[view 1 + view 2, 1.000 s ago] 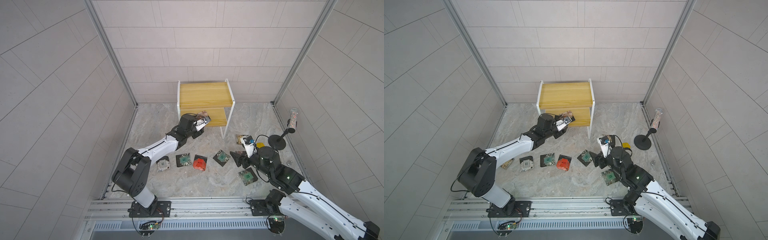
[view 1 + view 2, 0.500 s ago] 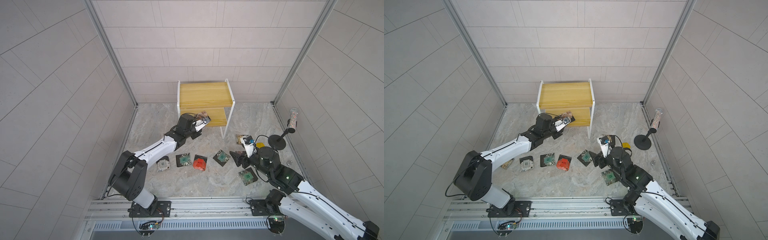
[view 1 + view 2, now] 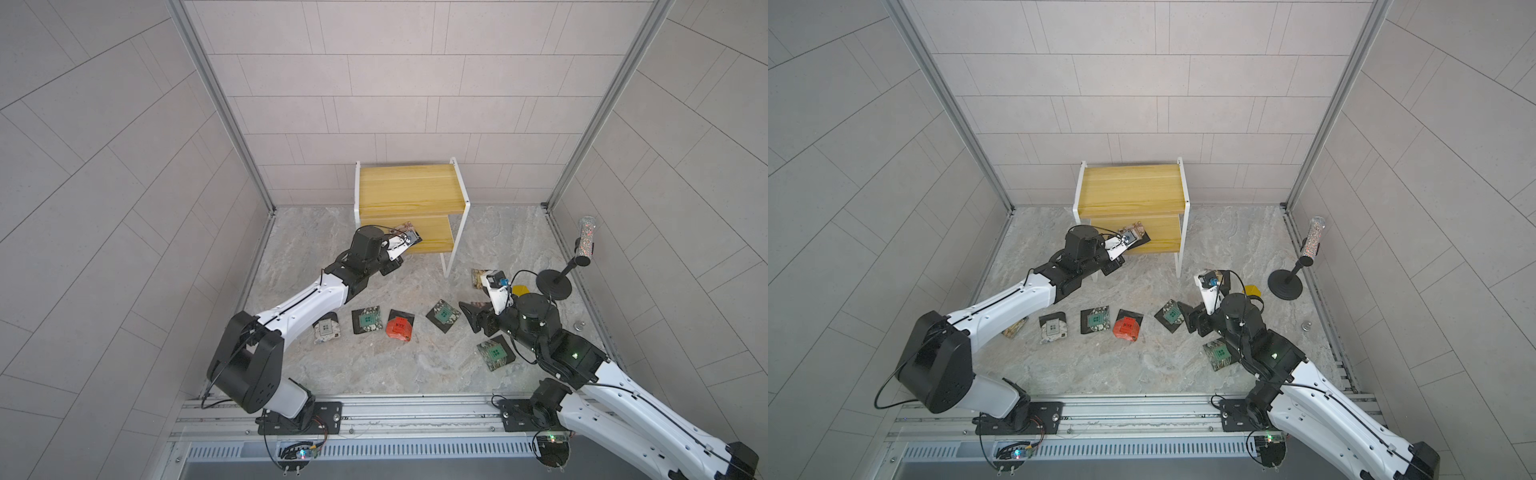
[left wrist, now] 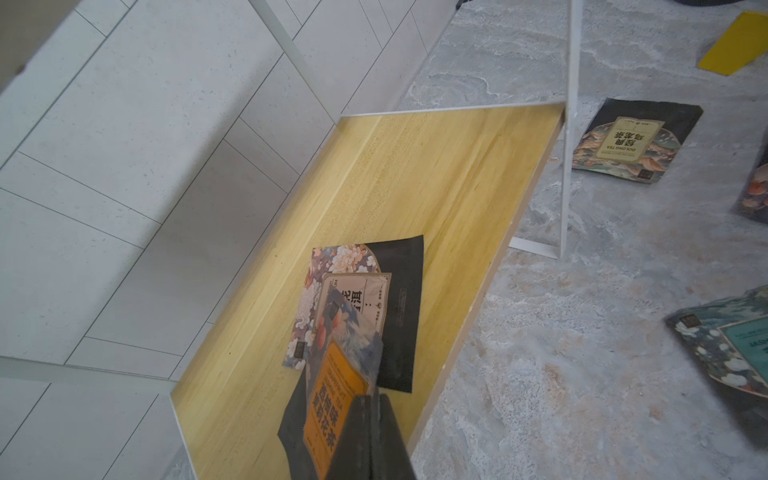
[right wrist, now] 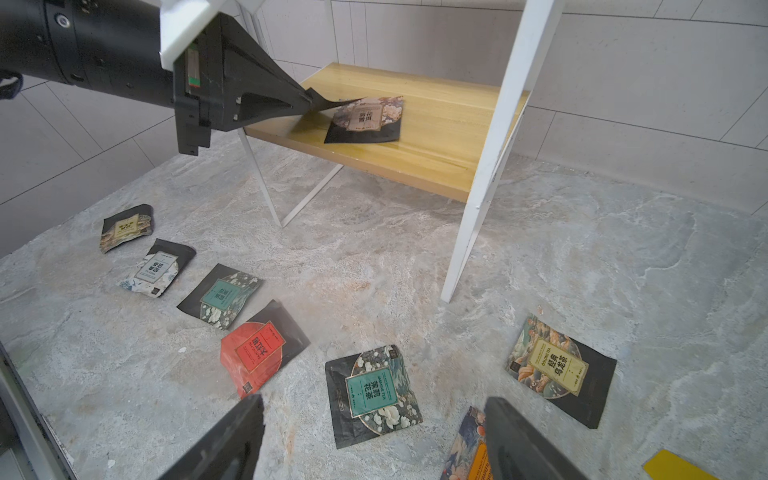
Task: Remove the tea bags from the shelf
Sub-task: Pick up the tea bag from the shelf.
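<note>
The shelf (image 3: 409,187) stands against the back wall; its lower board (image 4: 436,187) carries two tea bags. My left gripper (image 4: 370,401) is shut on the edge of an orange-labelled tea bag (image 4: 332,395) at the board's front left, seen in both top views (image 3: 409,239) (image 3: 1133,237). A tan-labelled tea bag (image 5: 365,118) lies flat just beyond it. Several more tea bags lie on the floor, among them a red one (image 3: 400,325) and a teal one (image 5: 372,388). My right gripper (image 5: 374,401) hangs open and empty over the floor above that teal bag (image 3: 471,318).
A black stand (image 3: 552,282) with a glittery cylinder (image 3: 585,241) is at the right wall. A small yellow wedge (image 3: 519,289) lies beside my right arm. The shelf's white front leg (image 5: 482,174) rises between my right gripper and the lower board.
My left gripper's jaws have closed onto the orange-labelled tea bag at the lower board. The right arm has not moved.
</note>
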